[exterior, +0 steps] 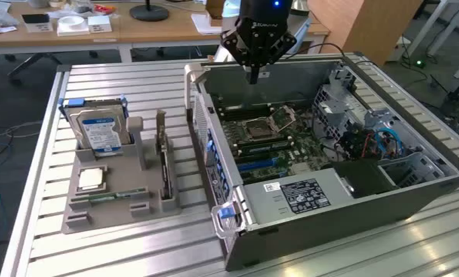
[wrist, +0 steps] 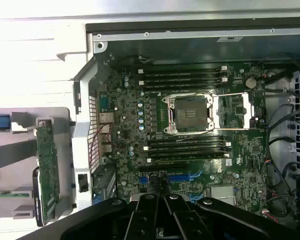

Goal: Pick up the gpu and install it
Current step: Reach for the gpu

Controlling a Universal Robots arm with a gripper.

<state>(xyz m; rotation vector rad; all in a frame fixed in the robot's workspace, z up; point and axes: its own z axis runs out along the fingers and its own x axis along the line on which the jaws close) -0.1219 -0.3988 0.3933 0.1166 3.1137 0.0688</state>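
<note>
The gpu (exterior: 164, 161) stands on edge in a slot of the grey holder (exterior: 114, 210) on the exterior view's left, beside the open computer case (exterior: 329, 219). The wrist view sees it edge-on as a green card (wrist: 47, 175) outside the case's side wall. My gripper (exterior: 252, 78) hangs above the far end of the case, over the motherboard (exterior: 268, 138), well apart from the gpu. Its fingers are shut together with nothing between them. The wrist view has the gripper (wrist: 165, 202) over the board's blue expansion slots (wrist: 182, 177).
The holder also carries a silver hard drive (exterior: 98, 130) with a blue-white label, a small square chip (exterior: 90, 179) and a narrow green memory stick (exterior: 106, 196). Drive cages and cables (exterior: 368, 138) fill the case's right side. Desks with clutter (exterior: 75, 23) stand behind the slatted table.
</note>
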